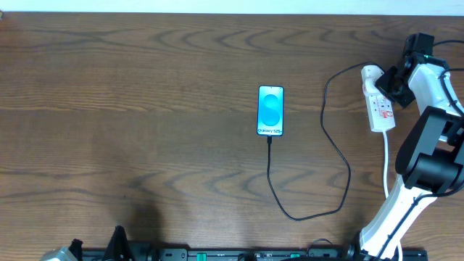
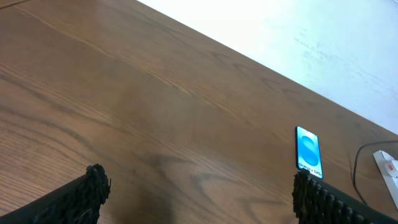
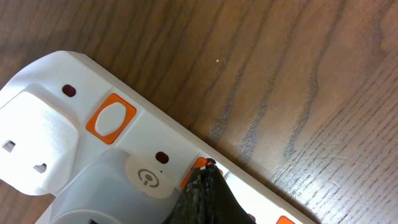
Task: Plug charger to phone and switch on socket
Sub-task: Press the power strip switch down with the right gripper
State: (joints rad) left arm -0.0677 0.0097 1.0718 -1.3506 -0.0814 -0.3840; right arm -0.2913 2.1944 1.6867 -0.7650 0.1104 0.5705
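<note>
The phone (image 1: 270, 110) lies mid-table with its blue screen lit; it also shows in the left wrist view (image 2: 308, 151). The thin black charger cable (image 1: 335, 138) runs from the phone's near end, loops right and goes up to the white socket strip (image 1: 380, 109) at the far right. My right gripper (image 1: 395, 83) is shut, over the strip. In the right wrist view its closed fingertips (image 3: 208, 171) press on an orange switch (image 3: 194, 169) beside a white charger block (image 3: 118, 193) plugged into the strip (image 3: 37, 124). My left gripper (image 2: 196, 186) is open and empty, high over bare wood.
Another orange switch (image 3: 111, 117) sits farther along the strip, with small dark red lamps (image 3: 69, 91) beside it. The strip's white cord (image 1: 386, 163) runs toward the near edge beside my right arm. A white wall borders the table's far edge (image 2: 298, 37).
</note>
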